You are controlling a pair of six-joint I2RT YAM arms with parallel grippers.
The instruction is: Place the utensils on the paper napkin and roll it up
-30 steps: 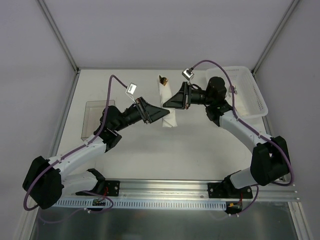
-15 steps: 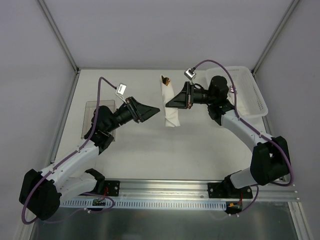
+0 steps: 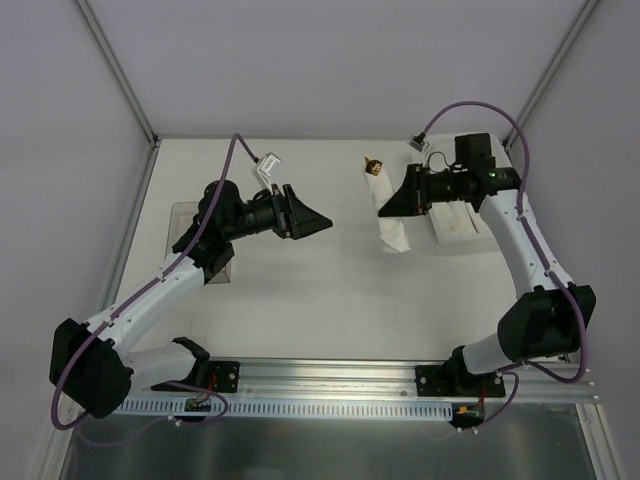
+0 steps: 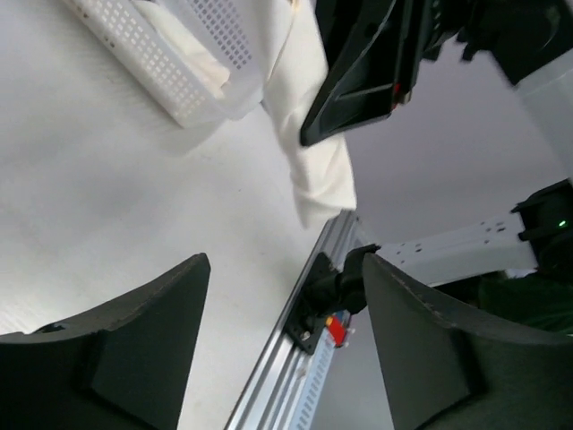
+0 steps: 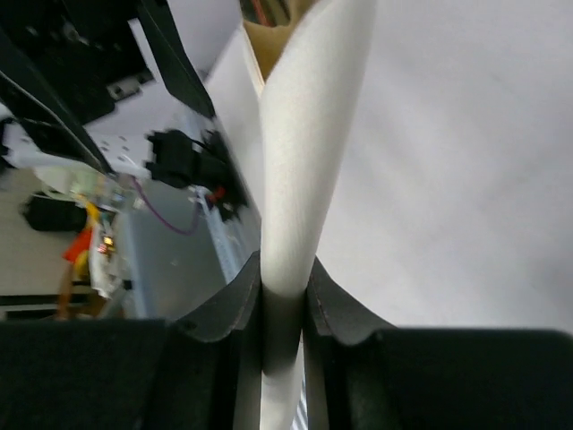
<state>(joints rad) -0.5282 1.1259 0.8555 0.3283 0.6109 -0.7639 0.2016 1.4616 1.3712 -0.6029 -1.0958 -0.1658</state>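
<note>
From above, the right gripper [image 3: 388, 207] is clamping the rolled paper napkin [image 3: 395, 237] around its middle, right of centre on the table [image 3: 300, 290] and just left of the white basket [image 3: 458, 222]. The copper-gold heads of the utensils [image 3: 373, 165] are poking out of the roll's far end. The left gripper [image 3: 322, 220] is hanging well to the left, apart from the roll.

In the left wrist view, its fingers [image 4: 116, 349] are standing spread wide with nothing between them, facing the napkin and the basket.

In the right wrist view, both fingers [image 5: 224, 309] are pinching the roll tightly. A brownish glint inside its top opening is probably the utensils, though it is too cropped to be sure.
</note>
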